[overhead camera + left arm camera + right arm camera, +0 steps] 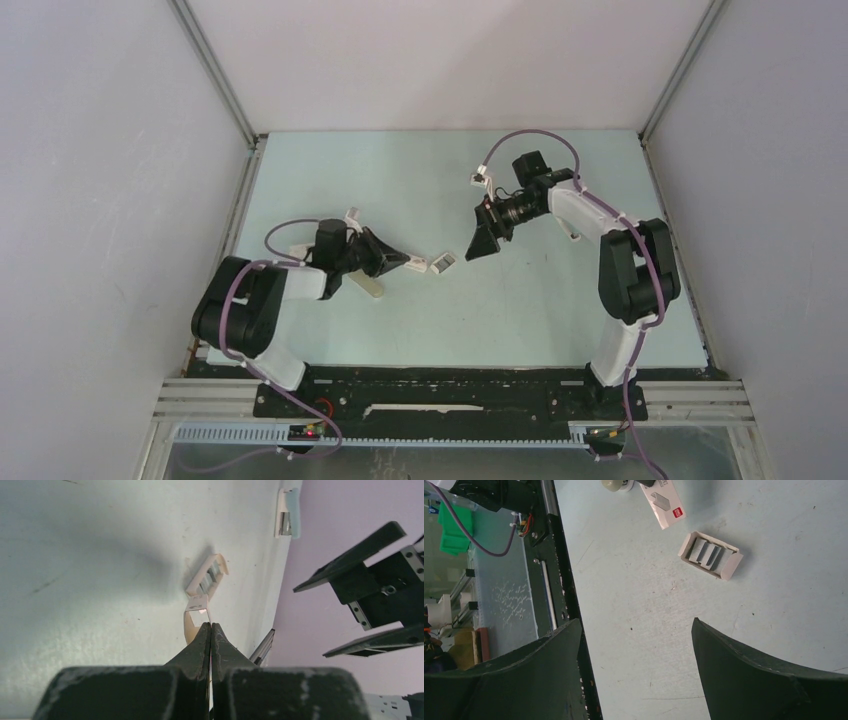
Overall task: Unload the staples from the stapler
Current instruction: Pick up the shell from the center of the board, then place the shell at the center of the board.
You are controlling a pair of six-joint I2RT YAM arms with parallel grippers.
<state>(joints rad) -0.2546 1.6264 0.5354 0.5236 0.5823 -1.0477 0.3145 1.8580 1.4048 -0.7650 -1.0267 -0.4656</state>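
Tray: small open cardboard tray [732,565] on the table [520,300], mid-scene between the two grippers.
Staples: grey staples [705,554] in short blocks, side by side inside the tray.
Printed box: white printed box [663,505] by the tips of the left gripper, just left of the tray.
Left gripper: left gripper [210,628] low over the table, pointing right, clenched with tips pressed together by the printed box; whether it pinches anything cannot be told.
Right gripper: right gripper [634,625] above the table, just right of the tray, released, fingers wide apart, holding nothing.
Stapler: cream stapler [369,286] under the left gripper, partly hidden by it.
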